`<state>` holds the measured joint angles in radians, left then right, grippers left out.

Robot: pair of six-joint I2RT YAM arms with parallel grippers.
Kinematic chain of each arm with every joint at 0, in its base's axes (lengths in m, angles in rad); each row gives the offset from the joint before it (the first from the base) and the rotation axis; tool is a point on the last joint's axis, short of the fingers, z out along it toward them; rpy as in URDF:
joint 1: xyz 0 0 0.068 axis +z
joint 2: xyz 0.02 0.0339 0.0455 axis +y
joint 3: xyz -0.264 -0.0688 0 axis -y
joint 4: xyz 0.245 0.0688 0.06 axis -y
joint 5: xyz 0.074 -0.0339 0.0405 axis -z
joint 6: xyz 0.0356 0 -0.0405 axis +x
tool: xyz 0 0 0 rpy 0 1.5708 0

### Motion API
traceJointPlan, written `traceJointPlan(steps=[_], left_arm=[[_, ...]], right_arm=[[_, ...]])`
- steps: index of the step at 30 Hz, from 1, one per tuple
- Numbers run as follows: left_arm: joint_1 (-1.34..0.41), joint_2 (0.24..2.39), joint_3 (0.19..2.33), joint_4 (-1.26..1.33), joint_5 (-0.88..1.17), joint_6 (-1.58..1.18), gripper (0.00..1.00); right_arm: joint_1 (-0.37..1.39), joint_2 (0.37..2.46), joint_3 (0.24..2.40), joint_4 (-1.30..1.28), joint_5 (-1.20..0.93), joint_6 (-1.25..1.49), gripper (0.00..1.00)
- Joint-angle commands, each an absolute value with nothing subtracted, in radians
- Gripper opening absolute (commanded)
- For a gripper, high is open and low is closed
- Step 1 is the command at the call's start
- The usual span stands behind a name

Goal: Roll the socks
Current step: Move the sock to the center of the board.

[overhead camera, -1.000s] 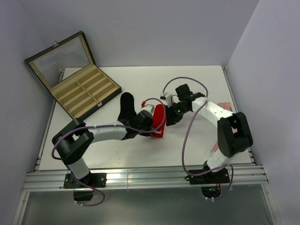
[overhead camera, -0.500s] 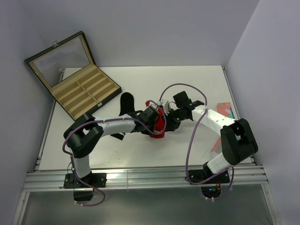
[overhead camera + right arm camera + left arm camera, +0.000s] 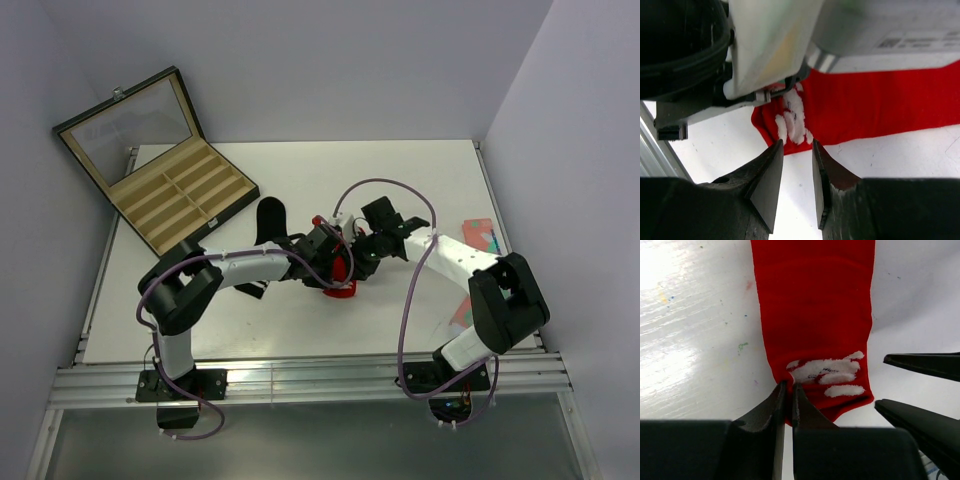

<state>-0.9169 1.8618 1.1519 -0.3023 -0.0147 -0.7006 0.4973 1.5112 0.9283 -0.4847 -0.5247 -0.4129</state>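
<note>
Your left gripper (image 3: 788,390) is clamped nearly shut on the red sock (image 3: 815,300). It pinches the edge of the sock's near end, right beside the white pattern (image 3: 827,375), and the left wrist view shows a sliver of red fabric between the two black fingers. Your right gripper (image 3: 797,146) has its jaws parted by a narrow gap and holds nothing. Bare table shows between its tips, which stand at the edge of that same patterned end, and the left wrist's body fills the top of the right wrist view, close above. In the left wrist view the right gripper's fingers (image 3: 925,362) show as two dark points just beside the sock's end, apart from each other. The rest of the red sock lies stretched out on the white table (image 3: 400,180), running away from both grippers. From above, the two grippers meet near the middle of the table with the red sock under and between them. The black sock (image 3: 270,218) lies just beyond the left arm, partly hidden by it. A pink sock (image 3: 478,232) lies near the right edge, well apart, and an open case (image 3: 160,170) sits at the far left corner.
</note>
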Motion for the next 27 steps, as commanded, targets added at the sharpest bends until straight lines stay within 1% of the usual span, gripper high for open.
traceJointPlan(steps=[1,4,6,9,12,14,16,20,27], left_arm=[[-0.904,1.891,1.146,-0.258,0.055,-0.683,0.00],[-0.893,1.890,1.134,-0.244,0.060,-0.689,0.00],[-0.885,1.888,1.121,-0.236,0.057,-0.695,0.00],[-0.865,1.878,1.095,-0.232,0.035,-0.704,0.00],[-0.842,1.853,1.057,-0.233,0.006,-0.713,0.00],[-0.827,1.833,1.029,-0.232,0.005,-0.722,0.00],[-0.818,1.816,1.011,-0.230,-0.035,-0.735,0.00],[-0.808,1.778,0.947,-0.232,-0.106,-0.776,0.00],[-0.772,1.585,0.816,-0.267,-0.195,-0.853,0.00]], right_arm=[[0.591,1.512,0.920,-0.495,-0.592,-0.519,0.37],[0.591,1.529,0.931,-0.515,-0.598,-0.528,0.36],[0.580,1.502,0.930,-0.512,-0.597,-0.532,0.36],[0.534,1.447,0.934,-0.494,-0.592,-0.535,0.35],[0.456,1.446,0.989,-0.538,-0.632,-0.552,0.33],[0.392,1.465,1.024,-0.552,-0.626,-0.549,0.31],[0.370,1.482,1.041,-0.546,-0.574,-0.535,0.30],[0.360,1.546,1.072,-0.571,-0.543,-0.532,0.30],[0.362,1.667,1.176,-0.589,-0.571,-0.532,0.28]])
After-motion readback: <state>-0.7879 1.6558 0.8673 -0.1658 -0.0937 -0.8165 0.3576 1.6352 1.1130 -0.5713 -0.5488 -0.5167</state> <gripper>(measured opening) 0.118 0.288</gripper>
